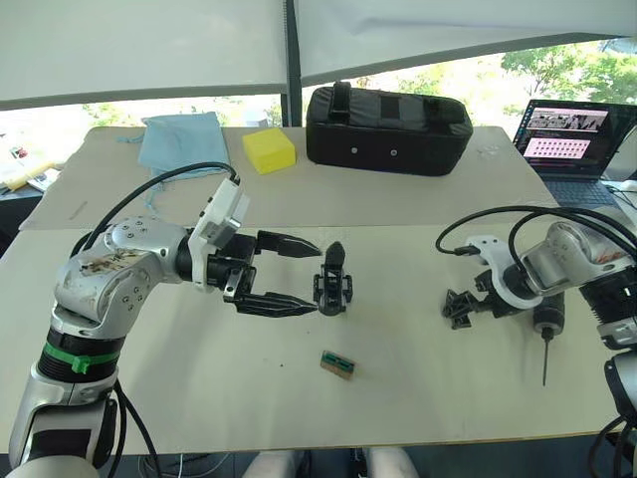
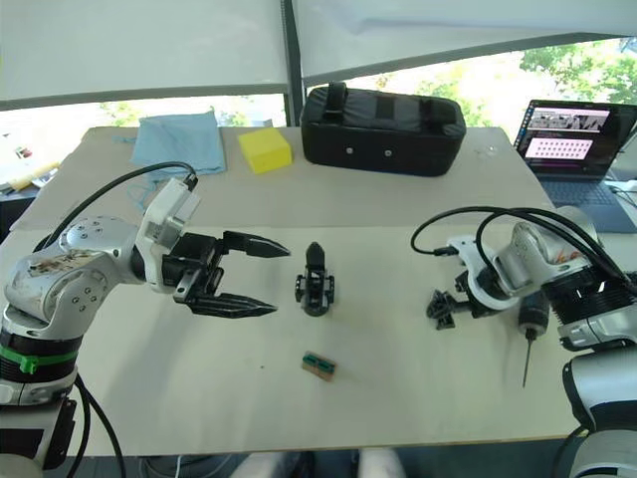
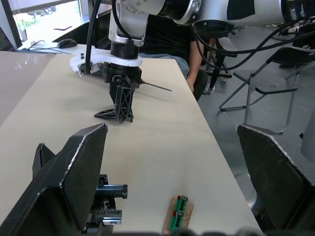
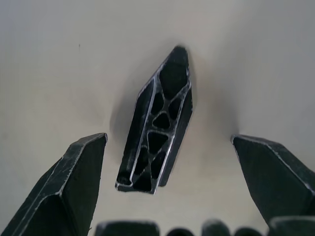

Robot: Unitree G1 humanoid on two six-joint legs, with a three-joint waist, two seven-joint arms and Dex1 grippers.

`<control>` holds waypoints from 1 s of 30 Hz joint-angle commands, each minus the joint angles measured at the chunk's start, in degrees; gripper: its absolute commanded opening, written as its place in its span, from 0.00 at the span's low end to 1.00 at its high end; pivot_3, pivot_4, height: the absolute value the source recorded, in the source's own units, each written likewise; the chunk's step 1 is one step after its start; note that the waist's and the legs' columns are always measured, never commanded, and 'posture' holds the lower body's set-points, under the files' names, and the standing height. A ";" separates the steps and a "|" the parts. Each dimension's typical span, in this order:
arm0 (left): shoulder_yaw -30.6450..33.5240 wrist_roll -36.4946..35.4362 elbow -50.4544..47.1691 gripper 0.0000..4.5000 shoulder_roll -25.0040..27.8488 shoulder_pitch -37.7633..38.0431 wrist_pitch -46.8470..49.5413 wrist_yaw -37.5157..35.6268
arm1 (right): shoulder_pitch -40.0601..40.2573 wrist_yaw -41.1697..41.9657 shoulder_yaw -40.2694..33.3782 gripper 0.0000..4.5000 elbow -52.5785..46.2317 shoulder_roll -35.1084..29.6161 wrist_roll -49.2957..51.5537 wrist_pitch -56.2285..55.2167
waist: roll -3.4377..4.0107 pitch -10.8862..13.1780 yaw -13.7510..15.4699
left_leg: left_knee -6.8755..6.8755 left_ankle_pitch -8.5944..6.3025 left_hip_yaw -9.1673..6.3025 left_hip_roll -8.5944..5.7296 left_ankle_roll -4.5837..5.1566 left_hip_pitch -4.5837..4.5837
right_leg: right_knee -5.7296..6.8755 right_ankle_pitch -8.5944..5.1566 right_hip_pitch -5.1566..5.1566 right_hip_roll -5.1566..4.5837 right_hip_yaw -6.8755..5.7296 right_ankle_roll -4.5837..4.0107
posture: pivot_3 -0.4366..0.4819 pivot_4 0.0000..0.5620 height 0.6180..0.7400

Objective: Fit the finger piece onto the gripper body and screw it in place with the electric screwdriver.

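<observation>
Nearest the bench's front edge, a small green-and-brown block (image 1: 337, 364) is lying flat, alone. Behind it, near mid-bench, the gripper body (image 1: 332, 283) is standing upright, its pointed finger aiming up and its long axis vertical. The left gripper (image 1: 318, 279) is reaching in from the left, forearm roughly level, jaws spread wide; the near fingertip is sitting just beside the gripper body and the far one is hanging behind and apart from it.

Toward the right edge, the right gripper (image 2: 445, 304) is pointing down at the bench, wrist bent over. The head views are showing only a dark clump there; the right wrist view is resolving it as the finger piece (image 4: 157, 125), lying flat between the parted fingers and touching neither, ribbed hollow side up, pointed end aiming away from the wrist. The electric screwdriver (image 1: 546, 334) is lying beside that wrist, bit pointing toward the front edge.

Farther back, a yellow block (image 1: 269, 149), a blue cloth (image 1: 182, 140) and a large black case (image 1: 386, 127) are sitting along the rear edge, with a laptop (image 1: 570, 136) at the rear right corner.
</observation>
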 commanded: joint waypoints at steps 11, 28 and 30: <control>0.32 1.85 8.45 1.00 -1.39 -6.87 3.84 6.52 | 2.15 30.42 7.01 0.25 -15.39 -10.45 -15.45 -35.91 | 0.08 0.05 -0.49 | 0.20 0.15 0.03 0.02 -0.26 0.07 | 0.28 0.10 0.03 0.04 -0.23 -0.07 | 0.48 0.27 1.00; 8.94 0.84 16.64 1.00 -28.76 -13.98 6.86 42.49 | 4.79 3.18 -16.04 0.25 -30.85 15.51 -26.90 -48.62 | 0.06 0.04 0.09 | 0.38 0.23 0.23 0.10 -0.39 0.07 | 0.32 0.34 -0.04 0.06 -0.02 -0.21 | 0.48 0.27 1.00; 9.97 0.20 17.79 1.00 -29.84 -14.75 6.86 43.19 | 5.21 2.65 -15.33 0.25 -31.98 16.65 -28.79 -49.23 | 0.06 0.05 0.07 | 0.39 0.25 0.23 0.10 -0.42 0.07 | 0.35 0.35 -0.04 0.06 -0.02 -0.23 | 0.48 0.27 1.00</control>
